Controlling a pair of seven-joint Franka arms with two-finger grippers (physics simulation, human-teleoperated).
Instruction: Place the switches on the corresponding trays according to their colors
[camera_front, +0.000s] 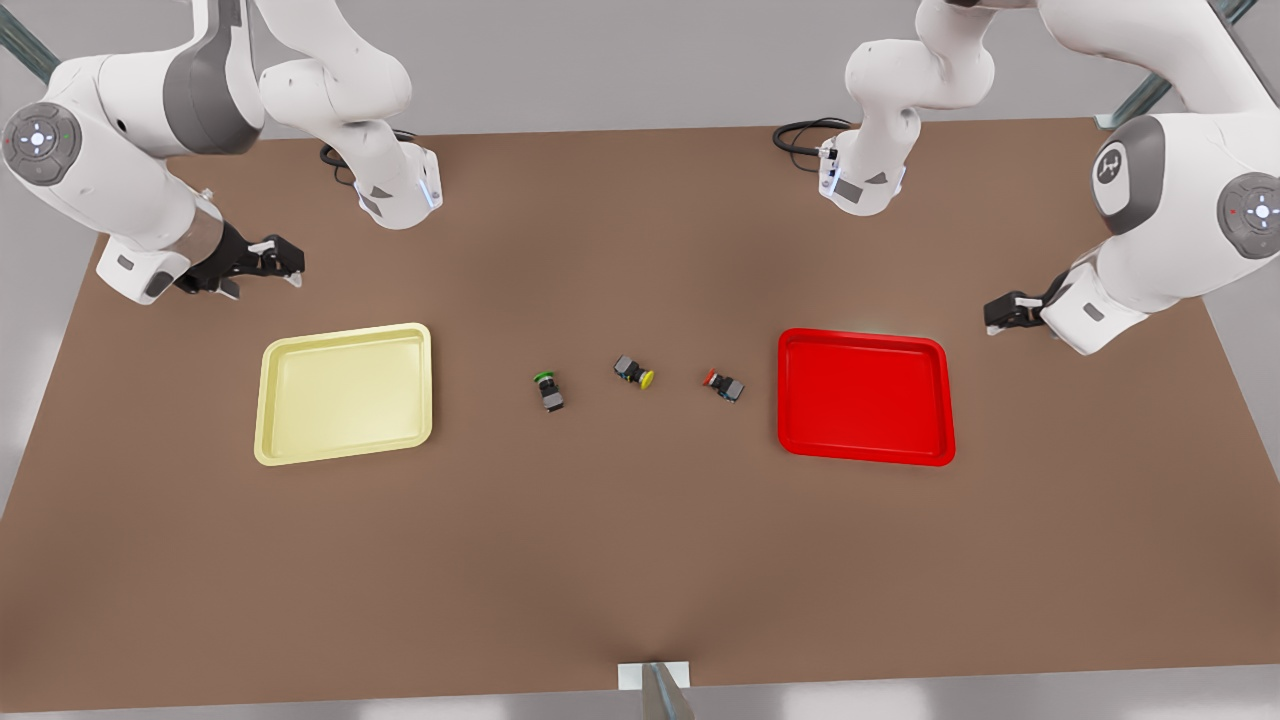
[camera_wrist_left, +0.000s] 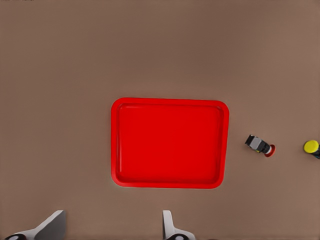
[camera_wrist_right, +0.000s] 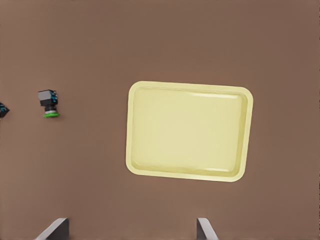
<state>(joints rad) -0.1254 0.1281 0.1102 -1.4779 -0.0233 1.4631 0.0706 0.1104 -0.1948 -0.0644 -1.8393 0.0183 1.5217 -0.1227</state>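
Three tiny switches lie in a row mid-table: green-capped (camera_front: 549, 389), yellow-capped (camera_front: 634, 372) and red-capped (camera_front: 724, 384). The pale yellow tray (camera_front: 345, 333) sits bare at the front view's left, the red tray (camera_front: 862, 340) bare at its right. My left gripper (camera_front: 1000, 315) hovers open beside the red tray (camera_wrist_left: 170, 145), with the red switch (camera_wrist_left: 260, 145) and yellow cap (camera_wrist_left: 311, 147) beyond it. My right gripper (camera_front: 285, 262) hovers open near the yellow tray (camera_wrist_right: 189, 131), the green switch (camera_wrist_right: 48, 103) off to one side. Both grippers (camera_wrist_left: 112, 220) (camera_wrist_right: 130, 225) hold nothing.
The brown table (camera_front: 640, 560) has wide bare room in front of the trays. Both arm bases with black cables (camera_front: 800, 132) stand at the back edge. A small grey bracket (camera_front: 655, 682) sticks up at the front edge.
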